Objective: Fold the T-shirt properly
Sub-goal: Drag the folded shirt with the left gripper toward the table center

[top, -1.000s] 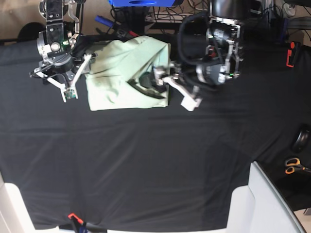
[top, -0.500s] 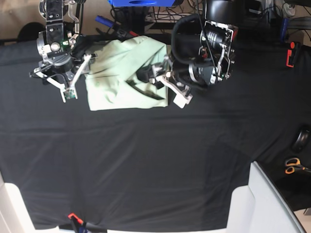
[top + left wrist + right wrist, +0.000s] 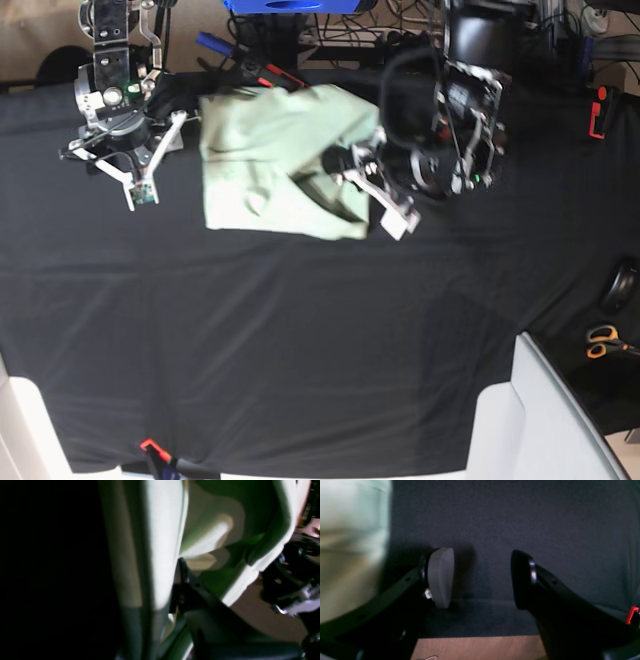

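Two arms share the job, but only one is on the cloth. The left gripper [image 3: 366, 190] sits at the T-shirt [image 3: 280, 160]'s near edge on its own side, its fingers [image 3: 186, 580] narrowed on a raised fold of mint fabric; the left wrist view shows cloth draped on both sides of a dark finger, so I judge it pinched, though the actual contact is too blurred to confirm. From this tool the bundled shirt stretches away toward the other arm, its long side running between the two grippers across the black table cloth [image 3: 300, 330]. The right gripper [image 3: 482, 577] hangs spread and empty, just beside the shirt's far edge without touching it. The left arm is therefore plainly nearer, and any pull or fold-over probably carries the cloth away from the right arm.
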Available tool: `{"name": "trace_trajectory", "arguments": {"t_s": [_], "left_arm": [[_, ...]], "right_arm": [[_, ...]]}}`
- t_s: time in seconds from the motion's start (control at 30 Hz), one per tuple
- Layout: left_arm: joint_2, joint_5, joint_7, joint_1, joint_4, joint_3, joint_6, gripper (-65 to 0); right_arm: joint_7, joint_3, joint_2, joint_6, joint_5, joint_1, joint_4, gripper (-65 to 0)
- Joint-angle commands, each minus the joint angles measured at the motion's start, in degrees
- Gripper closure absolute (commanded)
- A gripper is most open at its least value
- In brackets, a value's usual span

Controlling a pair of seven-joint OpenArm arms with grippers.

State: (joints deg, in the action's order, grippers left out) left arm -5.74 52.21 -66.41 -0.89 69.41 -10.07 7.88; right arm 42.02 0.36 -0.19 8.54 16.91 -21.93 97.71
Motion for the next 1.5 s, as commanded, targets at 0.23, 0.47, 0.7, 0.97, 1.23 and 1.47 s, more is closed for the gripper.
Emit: {"name": "trace_trajectory", "arguments": {"t_s": [0.23, 0.47, 0.7, 0.97, 1.23, 1.47], "left_arm": [[-2.92, 0.67, -1.32, -14.9, -11.34, -16.62, 0.16, 0.0], [-2.92, 0.67, 1.23, -25.44, -18.2, -28.57, 0.16, 0.0], [-2.83, -2.23, 1.05, -35.82, -26.81, -43.69, 0.16, 0.0], [-1.52, -12.6, 1.49, -41.44, -27.96, -51.43, 0.43, 0.0], [3.85, -33.35, 6.68, -40.39, -28.04, -51.08, 0.43, 0.0], [6.92, -36.43, 13.71, -40.3, -28.22, -51.08, 0.43, 0.0]], "right_arm": [[-0.75, 0.21, 0.05, -0.23, 0.37, 0.18, 1.06, -35.0], [-0.75, 2.14, -0.21, -0.23, 0.37, 0.18, 1.06, -35.0], [-0.75, 3.2, 0.05, -0.23, 0.37, 0.44, 1.06, -35.0], [-0.75, 3.2, -0.21, -0.23, 0.37, 1.23, 1.06, -35.0], [0.13, 3.2, -0.3, -0.23, 0.37, 2.29, 0.97, -35.0], [2.07, 3.2, -0.3, -0.23, 0.37, 3.43, 0.97, -35.0]]}}
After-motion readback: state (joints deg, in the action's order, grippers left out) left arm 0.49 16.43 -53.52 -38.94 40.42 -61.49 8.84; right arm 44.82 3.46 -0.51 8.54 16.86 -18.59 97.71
